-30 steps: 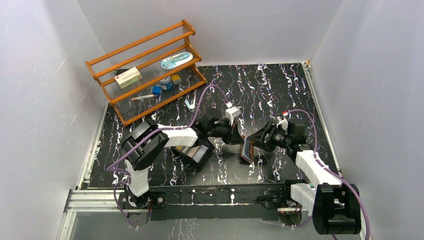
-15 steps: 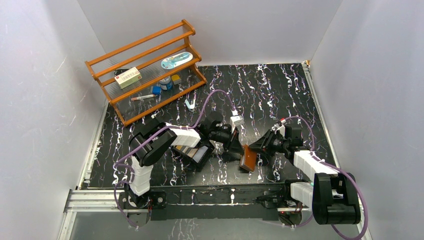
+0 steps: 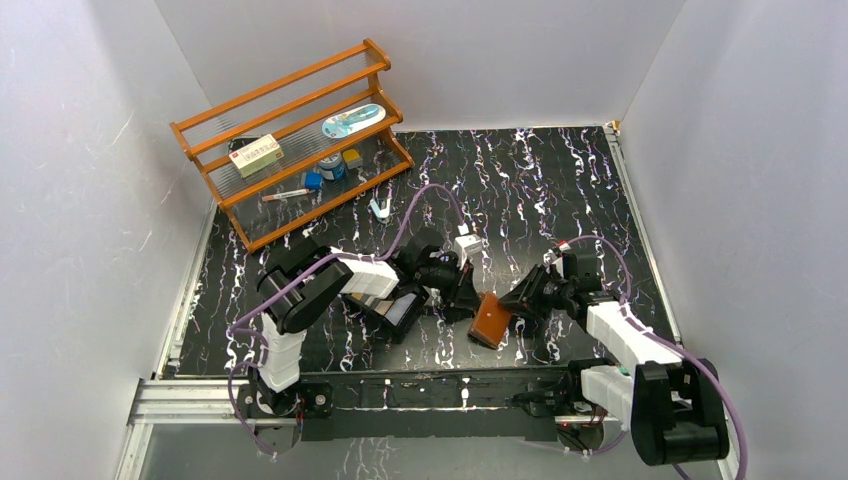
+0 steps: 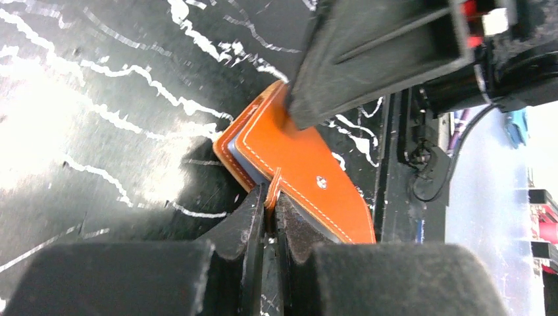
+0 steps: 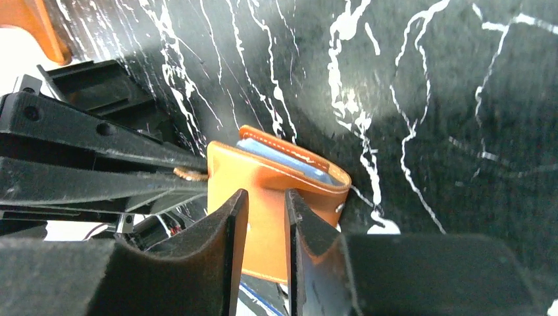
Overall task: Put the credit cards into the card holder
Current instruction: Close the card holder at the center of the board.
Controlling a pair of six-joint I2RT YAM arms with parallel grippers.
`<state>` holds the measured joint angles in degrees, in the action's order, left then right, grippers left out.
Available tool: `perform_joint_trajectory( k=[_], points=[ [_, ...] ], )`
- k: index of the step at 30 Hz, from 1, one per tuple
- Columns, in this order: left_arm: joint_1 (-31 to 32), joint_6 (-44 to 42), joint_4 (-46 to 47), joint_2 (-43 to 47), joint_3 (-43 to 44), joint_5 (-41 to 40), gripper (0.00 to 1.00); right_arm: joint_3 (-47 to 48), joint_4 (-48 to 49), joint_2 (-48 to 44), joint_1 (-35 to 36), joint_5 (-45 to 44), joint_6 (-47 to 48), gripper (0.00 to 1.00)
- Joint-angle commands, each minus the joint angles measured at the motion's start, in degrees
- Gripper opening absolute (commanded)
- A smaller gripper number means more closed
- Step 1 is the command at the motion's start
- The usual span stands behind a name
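A: Card holder, position?

B: Card holder [image 3: 490,322], brown leather, folded. It is just right of the black tray [image 3: 410,328] in the top view and is held tilted between both grippers. I cannot tell whether its lower edge touches the table.

A: Left gripper?

B: Left gripper [image 3: 465,303] sits between the tray and the holder. Its jaws are pinched tight on a small leather tab at the holder's edge. A pale snap stud [image 4: 321,182] is just beside that tab.

A: Right gripper?

B: Right gripper [image 3: 517,300] is on the holder's side away from the tray. Its fingers [image 5: 224,230] are part open against the outer flap with nothing clamped between them. A blue-grey inner layer [image 5: 283,153] shows between the leaves.

A: Credit cards?

B: Credit cards [image 3: 400,308] lie inside the tray, a pale grey face showing, partly hidden under the left arm.

A: Anything else?

B: Wooden rack [image 3: 290,140] stands well behind the tray, to its left, with small items on its shelves.
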<state>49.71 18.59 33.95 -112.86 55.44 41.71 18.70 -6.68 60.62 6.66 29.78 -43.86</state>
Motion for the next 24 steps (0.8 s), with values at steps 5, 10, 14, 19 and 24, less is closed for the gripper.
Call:
perform_joint_trajectory(
  k=[5,10,14,19,24],
  points=[
    [0.6,-3.8,-3.8,6.2,-2.9,-10.5,0.00,2.6,-12.3,-7.2,8.5,-9.6,-9.1,0.42],
    [1.1,-4.2,-5.4,7.8,-2.8,-15.7,0.00,3.2,-8.7,-6.5,18.3,-14.1,-17.7,0.49],
    [1.4,-4.3,-6.5,9.1,-3.2,-20.5,0.00,6.8,-9.9,-1.4,24.9,-20.6,-20.4,0.53],
    [1.4,-3.5,-5.7,10.7,-4.6,-26.8,0.00,9.3,-9.1,5.4,27.1,-28.3,-16.3,0.57],
    [1.8,1.2,-0.2,12.0,-7.7,-31.9,0.00,20.2,-13.1,17.6,26.0,-32.7,-5.5,0.56]
  ],
)
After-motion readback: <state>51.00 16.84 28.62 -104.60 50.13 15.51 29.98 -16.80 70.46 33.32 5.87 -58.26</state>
